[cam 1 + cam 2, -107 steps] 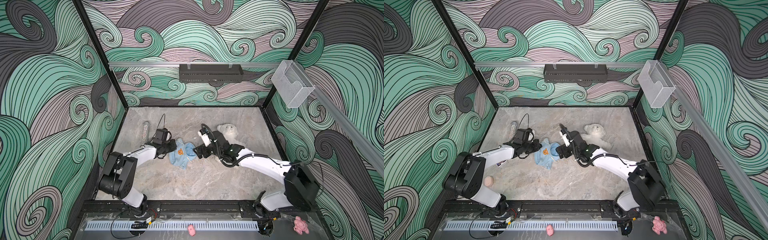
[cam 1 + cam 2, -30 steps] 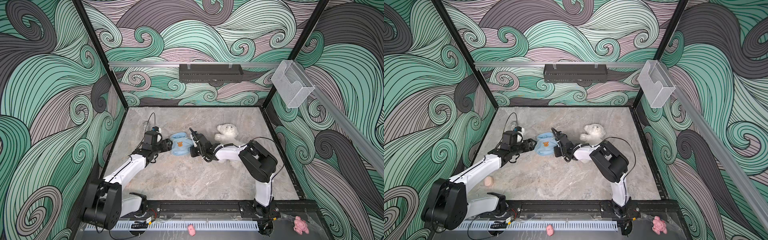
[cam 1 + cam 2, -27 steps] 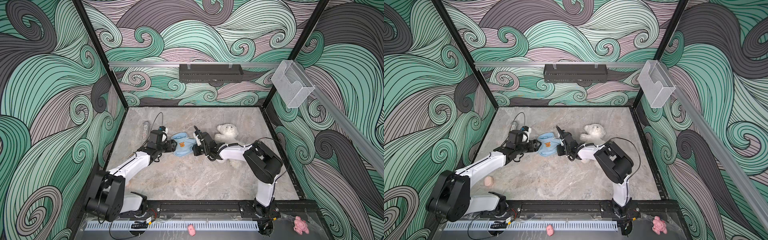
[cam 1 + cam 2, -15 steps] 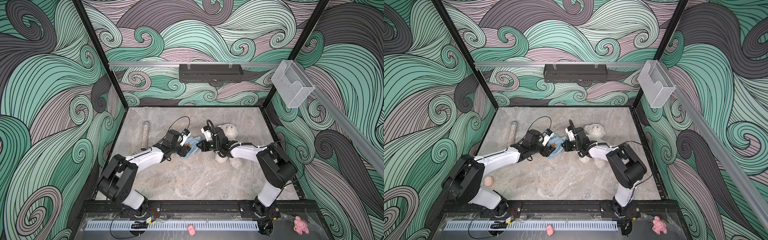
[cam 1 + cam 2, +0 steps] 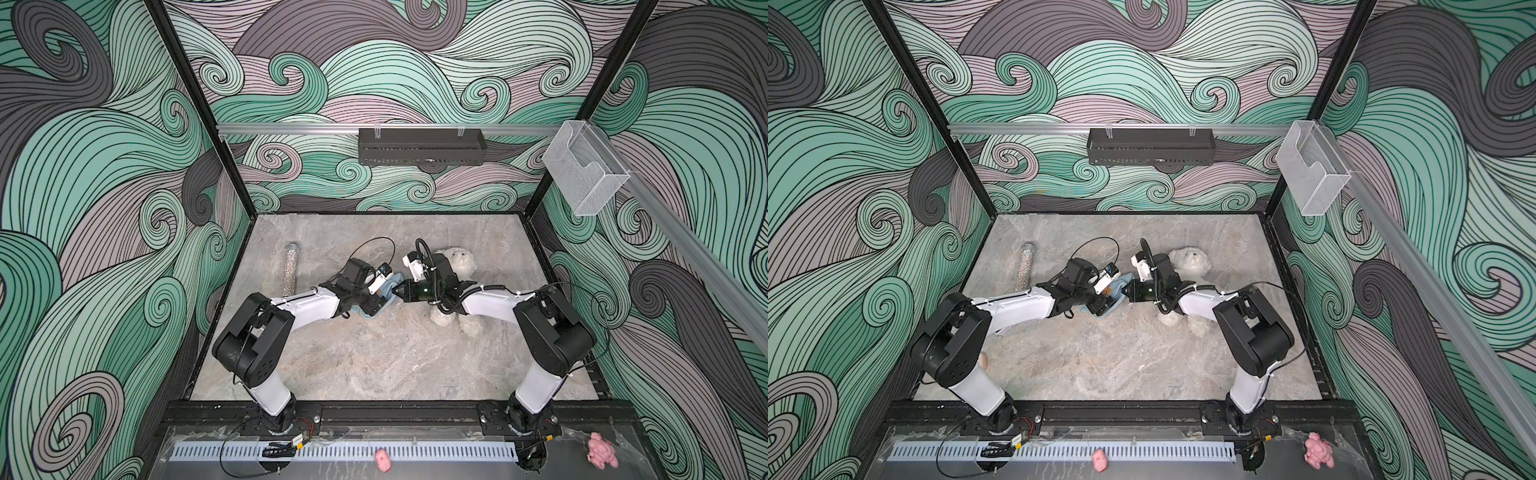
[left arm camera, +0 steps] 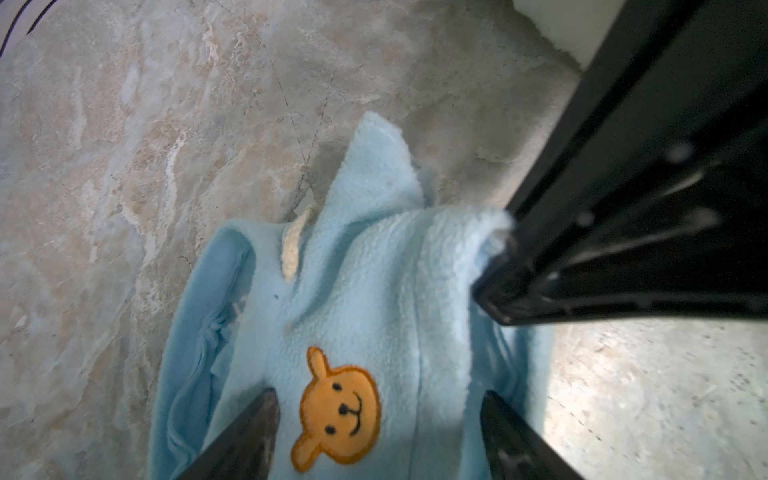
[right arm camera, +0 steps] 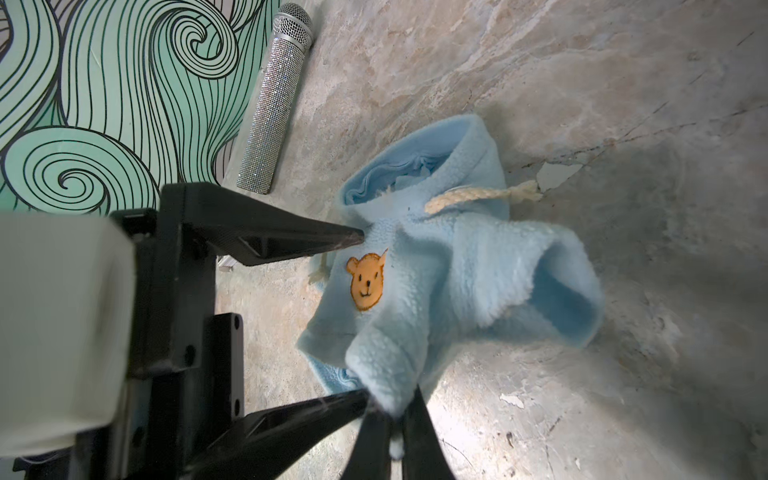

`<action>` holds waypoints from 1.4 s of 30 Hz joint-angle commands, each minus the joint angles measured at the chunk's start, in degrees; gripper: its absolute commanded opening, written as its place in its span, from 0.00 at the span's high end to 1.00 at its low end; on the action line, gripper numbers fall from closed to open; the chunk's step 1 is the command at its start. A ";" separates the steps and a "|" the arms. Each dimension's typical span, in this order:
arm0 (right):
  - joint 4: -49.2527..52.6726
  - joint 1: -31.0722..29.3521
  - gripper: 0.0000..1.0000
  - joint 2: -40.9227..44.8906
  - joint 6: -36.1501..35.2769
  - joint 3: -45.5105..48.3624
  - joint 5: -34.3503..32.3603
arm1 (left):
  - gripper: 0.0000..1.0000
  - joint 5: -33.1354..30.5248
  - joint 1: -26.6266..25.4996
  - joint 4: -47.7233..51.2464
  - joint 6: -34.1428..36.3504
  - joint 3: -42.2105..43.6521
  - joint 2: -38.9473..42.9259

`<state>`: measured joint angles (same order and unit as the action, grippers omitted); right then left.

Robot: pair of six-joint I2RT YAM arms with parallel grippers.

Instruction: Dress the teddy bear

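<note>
at mid-table, right claw pinches the hoodie, left claw gapes open; next, probably stretch it over the teddy bear.

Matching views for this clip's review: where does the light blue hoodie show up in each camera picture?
Left wrist: blue hoodie close up, between the fingertips of the open left hand.
Right wrist: an edge pinched in the shut right hand.
Both top views: mid-table, mostly hidden where the hands meet.
Shared landmark: orange bear patch, clear in both wrist views.
</note>
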<state>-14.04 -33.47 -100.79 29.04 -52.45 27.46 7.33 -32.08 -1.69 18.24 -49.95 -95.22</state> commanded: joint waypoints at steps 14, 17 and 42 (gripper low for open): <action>0.94 0.33 0.92 -0.98 -0.04 -1.30 0.49 | 0.49 -7.59 -1.59 -1.94 0.19 -1.87 0.53; 1.41 0.36 0.91 -1.16 -0.21 -1.38 -0.14 | 0.55 -7.30 -1.63 -1.22 -0.69 -1.97 0.82; 16.23 3.38 0.41 11.29 -11.22 -3.14 -8.20 | 0.99 -2.98 3.20 -3.51 -18.54 0.29 2.44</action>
<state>-2.55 -31.59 -95.64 22.63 -56.18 23.62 2.68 -30.59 -4.16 5.63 -50.17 -94.21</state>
